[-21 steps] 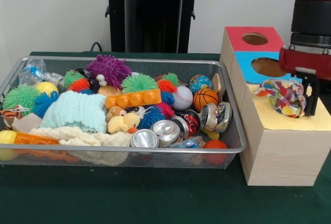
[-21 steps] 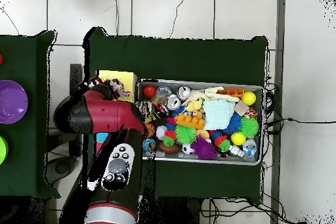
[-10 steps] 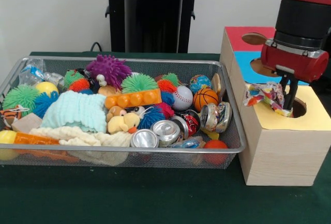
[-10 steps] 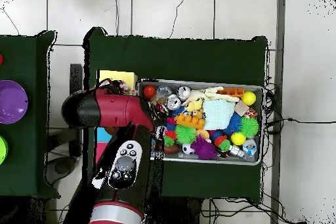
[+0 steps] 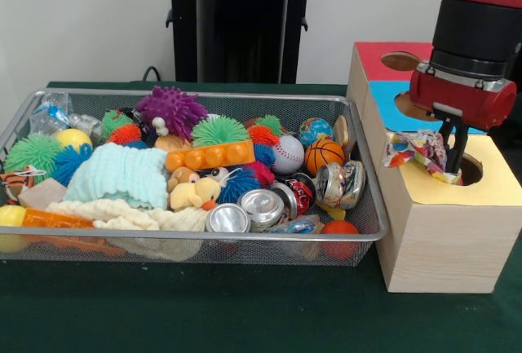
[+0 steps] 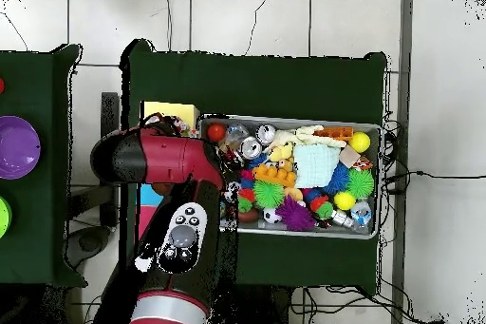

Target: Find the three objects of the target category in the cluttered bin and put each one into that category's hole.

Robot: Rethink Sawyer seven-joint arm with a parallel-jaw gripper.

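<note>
A green-covered table [image 5: 204, 312] fills the lower frame of the front view, and on it a wire mesh bin [image 5: 49, 249] spans the left and centre, packed with clutter. To the right stands a wooden sorting box [image 5: 440, 243] whose top is split into a red panel [image 5: 383, 50] at the back, a blue panel [image 5: 390, 96] in the middle and a yellow panel [image 5: 497, 182] at the front, each with a round hole. The red and black arm [image 5: 477, 35] comes down from the upper right corner over that box; in the overhead view it [image 6: 161, 159] lies at left centre, covering most of the box. Inside the bin a pale mint knitted cloth [image 5: 118, 175] sits left of centre above a cream fuzzy cloth [image 5: 122, 216], with a purple spiky toy [image 5: 173, 110] at the back, an orange bumpy block [image 5: 210, 156] in the middle, a baseball [image 5: 287, 154] and a small basketball [image 5: 324, 155] to the right, and crushed cans [image 5: 261, 206] along the front wall. The gripper [image 5: 448, 157] hangs just over the yellow panel's hole [image 5: 471, 169], its dark fingers closed on a crumpled multicoloured wrapper [image 5: 412, 149], which trails out to the left across the yellow panel beside the hole
</note>
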